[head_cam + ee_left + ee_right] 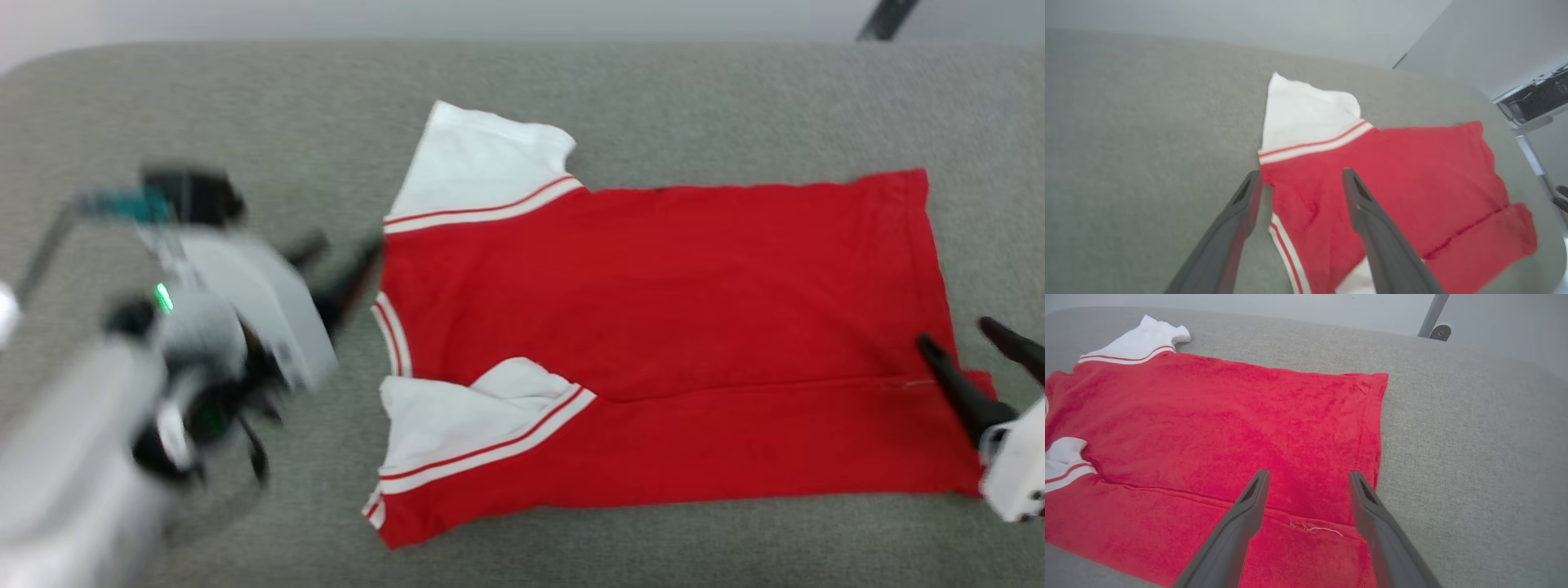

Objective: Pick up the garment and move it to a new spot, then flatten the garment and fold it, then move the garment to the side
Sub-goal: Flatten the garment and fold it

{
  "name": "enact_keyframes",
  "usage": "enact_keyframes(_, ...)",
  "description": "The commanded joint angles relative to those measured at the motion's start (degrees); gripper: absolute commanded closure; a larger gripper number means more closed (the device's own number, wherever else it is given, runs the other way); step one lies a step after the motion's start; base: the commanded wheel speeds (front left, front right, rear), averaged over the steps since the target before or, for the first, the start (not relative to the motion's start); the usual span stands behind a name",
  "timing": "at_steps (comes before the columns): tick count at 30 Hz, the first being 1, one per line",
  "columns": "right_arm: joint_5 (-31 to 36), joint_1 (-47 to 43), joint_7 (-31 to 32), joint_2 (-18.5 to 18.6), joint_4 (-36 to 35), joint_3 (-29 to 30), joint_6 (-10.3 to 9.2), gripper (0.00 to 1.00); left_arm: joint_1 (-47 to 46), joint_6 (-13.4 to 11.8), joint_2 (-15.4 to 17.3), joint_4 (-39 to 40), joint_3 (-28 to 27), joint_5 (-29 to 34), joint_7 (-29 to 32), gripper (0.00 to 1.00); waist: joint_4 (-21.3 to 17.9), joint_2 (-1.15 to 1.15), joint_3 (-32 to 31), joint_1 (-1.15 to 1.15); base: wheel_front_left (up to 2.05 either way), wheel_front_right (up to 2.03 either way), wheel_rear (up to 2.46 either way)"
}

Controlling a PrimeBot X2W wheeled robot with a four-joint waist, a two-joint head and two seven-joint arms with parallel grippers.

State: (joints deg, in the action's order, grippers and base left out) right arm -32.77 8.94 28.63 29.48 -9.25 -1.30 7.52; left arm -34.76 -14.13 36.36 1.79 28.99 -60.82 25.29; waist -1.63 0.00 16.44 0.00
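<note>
The garment [653,310] is a red shirt with white sleeves and striped trim, lying flat on the grey padded surface [245,106] with its collar to the left. Its near long edge is folded over the body, the near sleeve tucked in with it. My left gripper [339,261], blurred, hovers open beside the collar; in the left wrist view its fingers straddle the collar edge of the garment [1412,171], left gripper [1301,174] empty. My right gripper [955,331] stands open over the hem corner, above the fold line of the garment [1229,416], right gripper [1309,473] holding nothing.
The grey surface [1474,437] stretches past the shirt on every side, with rounded far corners. A dark metal leg [886,20] stands beyond the far edge at the right. A black piece of equipment on a metal frame [1535,102] sits off the surface's right end.
</note>
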Motion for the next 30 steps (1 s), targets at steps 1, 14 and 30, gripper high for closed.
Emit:
enact_keyframes(1,0.49,1.17,-0.52,-0.84,-0.66,-1.11,-0.06,0.00,-4.53,0.48,0.91,-3.20,0.20,2.52,0.37,0.00,-2.30,0.00,2.26,0.00,0.00,0.00,0.00)
enact_keyframes(14,-0.58,7.66,-4.31,-2.23,1.25,-6.58,-0.06,0.00,-34.70,10.57,-6.19,-40.04,4.55,9.78,1.92,0.00,-11.59,0.00,11.77,0.00,0.00,0.00,0.00)
enact_keyframes(30,-2.98,12.34,-6.02,-0.55,4.96,-9.97,-0.06,0.00,-42.23,19.75,-10.51,-61.50,8.70,7.07,16.67,0.04,-15.15,0.00,14.95,0.00,0.00,0.00,0.00)
